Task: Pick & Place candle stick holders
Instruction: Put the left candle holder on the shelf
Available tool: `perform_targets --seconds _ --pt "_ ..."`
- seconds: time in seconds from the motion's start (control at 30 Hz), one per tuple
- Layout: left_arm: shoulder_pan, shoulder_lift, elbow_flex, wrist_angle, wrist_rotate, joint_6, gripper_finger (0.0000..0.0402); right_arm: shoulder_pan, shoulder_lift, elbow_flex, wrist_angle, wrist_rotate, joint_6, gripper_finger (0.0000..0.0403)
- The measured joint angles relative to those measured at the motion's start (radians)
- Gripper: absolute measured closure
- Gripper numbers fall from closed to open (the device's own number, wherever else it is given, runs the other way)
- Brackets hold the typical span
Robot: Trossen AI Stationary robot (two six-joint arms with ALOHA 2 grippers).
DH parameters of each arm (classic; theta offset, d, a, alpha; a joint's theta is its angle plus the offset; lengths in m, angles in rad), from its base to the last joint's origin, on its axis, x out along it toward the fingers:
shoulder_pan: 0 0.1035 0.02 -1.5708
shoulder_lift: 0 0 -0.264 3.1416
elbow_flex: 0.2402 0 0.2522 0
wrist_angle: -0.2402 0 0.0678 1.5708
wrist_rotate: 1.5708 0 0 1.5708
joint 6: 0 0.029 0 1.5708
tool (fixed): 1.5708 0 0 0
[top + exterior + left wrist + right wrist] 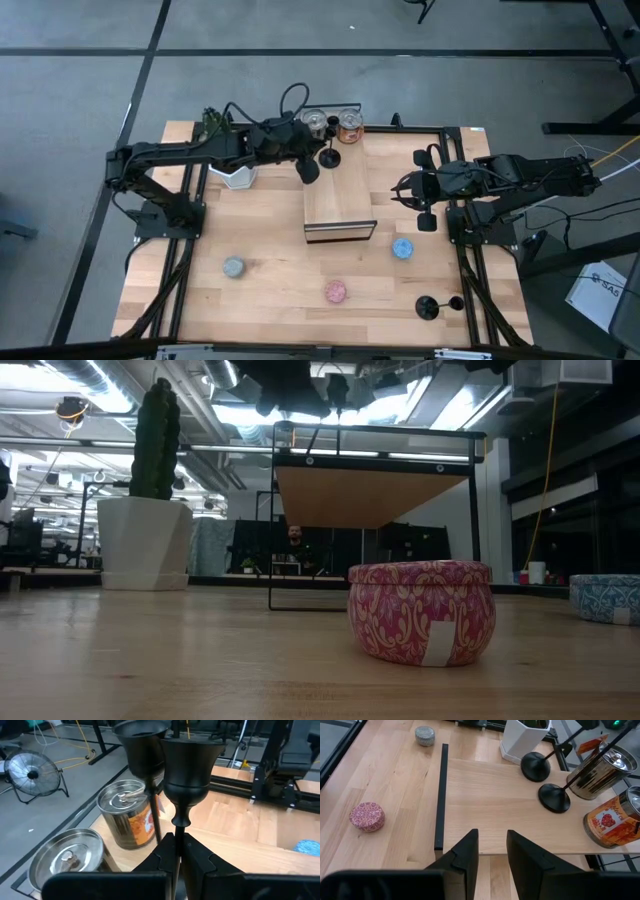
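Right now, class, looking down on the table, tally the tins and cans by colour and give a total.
Grey tin: 1
Pink tin: 1
Blue tin: 1
Plain silver can: 1
Orange-labelled can: 1
Total: 5

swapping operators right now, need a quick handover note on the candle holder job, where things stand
Left tool: shut on a candle stick holder's stem, over the back of the raised wooden shelf, by the two metal tins.
Right tool: open, empty, at the right side of the table, facing the shelf.
Holders: two black bases show at the back of the shelf, both with tilted stems; which one the left tool holds I cannot tell. One holder is near the table's front right.
Done: at most one holder placed on the shelf.
Left: release the held one; pick up the front-right holder.
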Motion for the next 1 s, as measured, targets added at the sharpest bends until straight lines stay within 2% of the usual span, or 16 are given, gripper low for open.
perform_targets --seconds 0.43,0.6,0.8,1.0 --pt "-0.113 -0.031 -0.002 0.035 -0.028 0.032 0.0393 0.0 0.0 0.0 0.0 0.0 0.0 0.03" --pt "-0.155 -0.028 -0.002 0.057 -0.069 0.045 0.0393 0.0 0.0 0.0 0.0 0.0 0.0 0.03" --pt "-0.176 -0.026 -0.004 0.088 -0.061 0.055 0.0393 0.0 0.0 0.0 0.0 0.0 0.0 0.03" --pt "-0.176 -0.023 -0.082 0.221 -0.027 0.052 0.0393 0.0 0.0 0.0 0.0 0.0 0.0 0.03"
